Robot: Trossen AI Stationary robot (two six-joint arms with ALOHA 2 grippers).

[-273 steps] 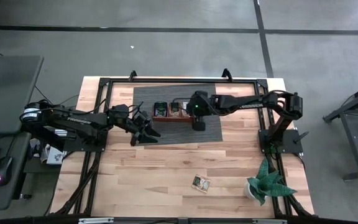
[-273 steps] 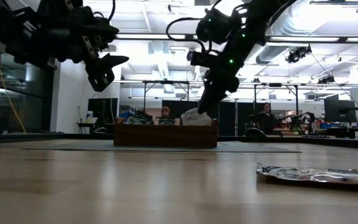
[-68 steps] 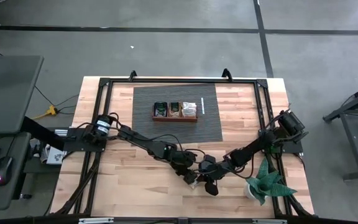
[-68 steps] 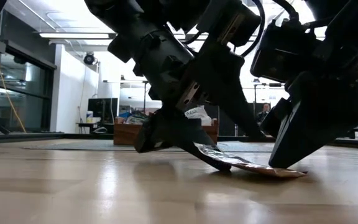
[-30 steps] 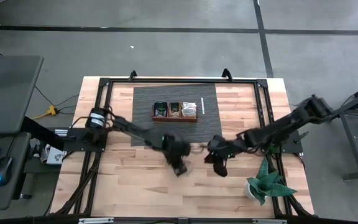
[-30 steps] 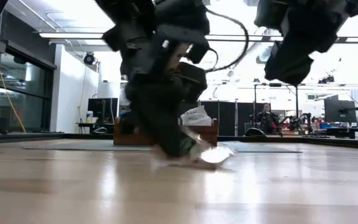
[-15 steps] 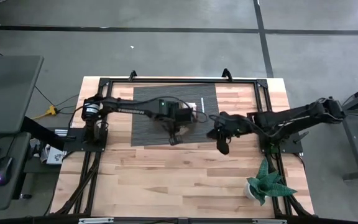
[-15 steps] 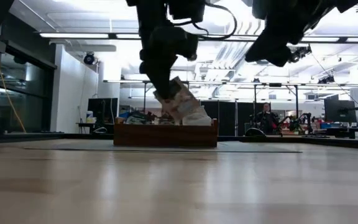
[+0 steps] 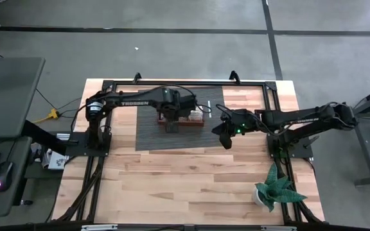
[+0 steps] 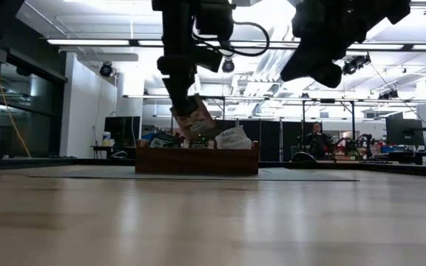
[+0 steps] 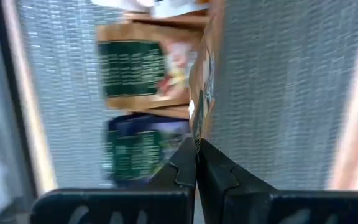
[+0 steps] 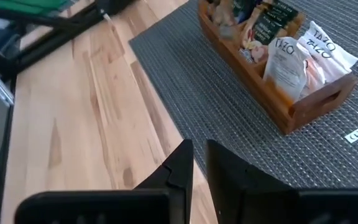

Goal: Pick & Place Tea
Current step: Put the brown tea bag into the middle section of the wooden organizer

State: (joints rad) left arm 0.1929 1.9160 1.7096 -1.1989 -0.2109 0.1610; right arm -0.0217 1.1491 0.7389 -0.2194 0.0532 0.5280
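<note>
Even overhead light is falling on the bench [image 9: 172, 186] in the high view, casting only soft, short shadows beside the arms, and the picture is staying sharp to its edges. In the low view, ceiling strip lights [image 10: 95, 42] are glaring white and turning both arms into near-black silhouettes; the near bench surface is lying out of focus and is carrying a pale sheen. The left wrist view is smearing heavily with motion blur, so the print on the tea sachets [image 11: 135, 74] is unreadable. The right wrist view is bright and fairly crisp on the wooden tray [image 12: 272, 81], while the near dark fingers are blurring softly.
</note>
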